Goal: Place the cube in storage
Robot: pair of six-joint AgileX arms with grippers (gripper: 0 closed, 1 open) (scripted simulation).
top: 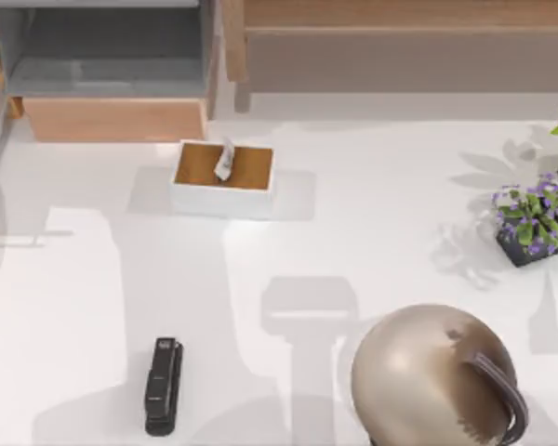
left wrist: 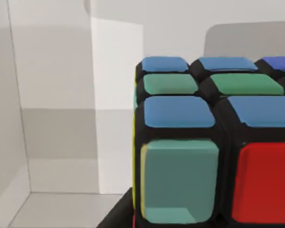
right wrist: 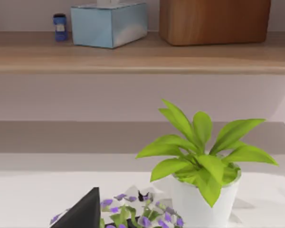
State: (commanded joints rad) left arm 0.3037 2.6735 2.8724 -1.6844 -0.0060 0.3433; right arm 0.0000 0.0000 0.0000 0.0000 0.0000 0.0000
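Note:
The cube [left wrist: 213, 142] sits right in front of my left wrist camera. It has a black frame with blue, green and red stickers and a yellow edge. Plain grey walls [left wrist: 52, 118] and a grey floor surround it, like the inside of a box or drawer. A dark edge shows just under the cube's near corner. In the top view, an open grey compartment [top: 102, 56] with a wooden front stands at the back left. My right arm [top: 437, 376] is parked at the front right.
A white tissue box with a brown top [top: 223, 177] stands in front of the compartment. A black stapler [top: 164, 386] lies at the front left. A dark pot of purple flowers [top: 535, 223] and a green plant [right wrist: 204, 166] stand at the right. A wooden shelf [top: 400, 56] runs along the back.

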